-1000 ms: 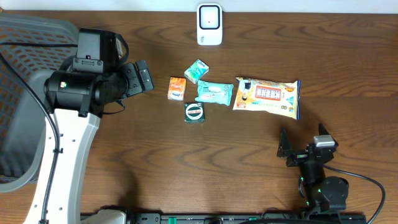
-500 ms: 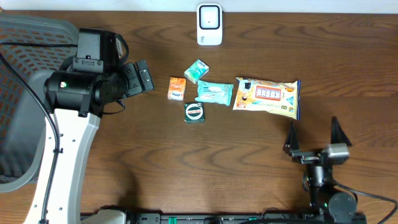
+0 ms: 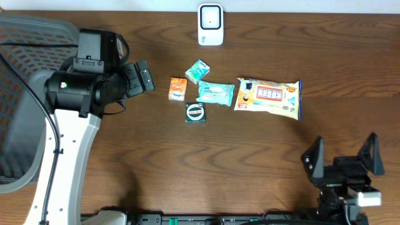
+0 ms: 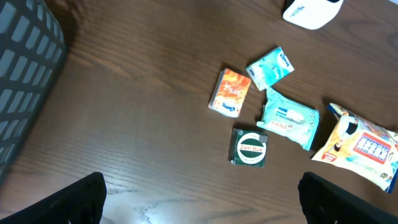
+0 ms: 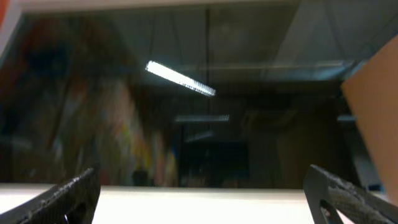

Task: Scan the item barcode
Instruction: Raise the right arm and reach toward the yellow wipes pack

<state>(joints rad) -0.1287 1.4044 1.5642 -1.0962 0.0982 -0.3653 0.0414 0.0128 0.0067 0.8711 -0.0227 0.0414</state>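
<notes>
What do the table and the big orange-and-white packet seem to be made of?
Table: wood or wood-look laminate, dark brown, smooth; grain lines show. Packet: probably thin plastic film, printed, slightly glossy; its ends look sealed flat.

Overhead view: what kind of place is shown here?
Probably an office or lab set up as a mock checkout: a wooden table, a white scanner, small packaged goods and a plastic basket.

Right gripper [image 5: 202,175] fingertips [image 5: 68,196] spread wide at lower corners; beyond, dark blur, bright strip light [image 5: 180,79], perhaps reflected.
</notes>
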